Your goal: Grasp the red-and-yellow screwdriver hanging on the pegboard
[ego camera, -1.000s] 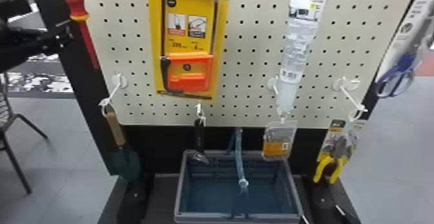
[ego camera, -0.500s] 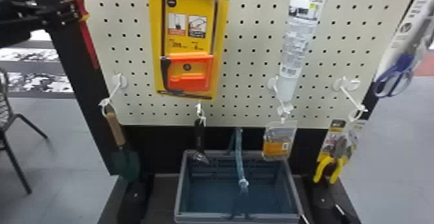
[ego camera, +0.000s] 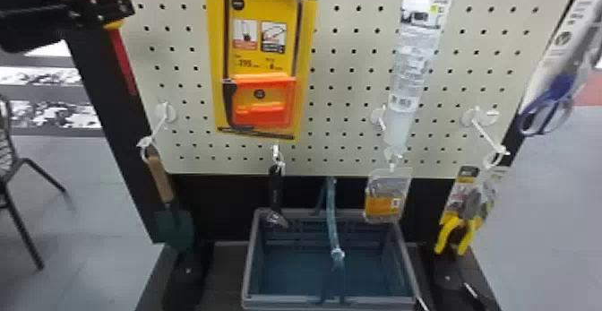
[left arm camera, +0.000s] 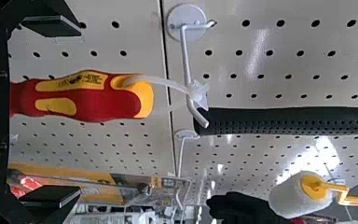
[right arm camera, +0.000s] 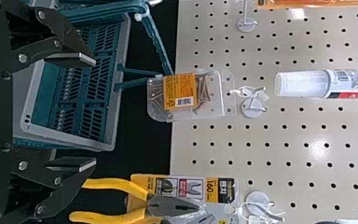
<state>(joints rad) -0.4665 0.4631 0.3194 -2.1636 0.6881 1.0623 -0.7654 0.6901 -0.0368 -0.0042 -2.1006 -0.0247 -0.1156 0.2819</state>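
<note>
Pegboard [ego camera: 349, 119] behind | screwdriver [ego camera: 123, 61] upper left, tied to hook [left arm camera: 186, 56] so it hangs | left end effector [left arm camera: 79, 112] wide around it, prob squeeze room | right one [right arm camera: 94, 111] part open

The pale pegboard [ego camera: 349, 122] carries hooks [ego camera: 486, 135] hung with tools [ego camera: 161, 178] and packages [ego camera: 307, 32]; a dark base [ego camera: 224, 269] below carries a crate [ego camera: 251, 252].

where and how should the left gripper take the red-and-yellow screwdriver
Probably by the thick screwdriver handle, from the front, one finger to each side: it hangs handle uppermost from a hook jutting off the pegboard, both flanks free.
</note>
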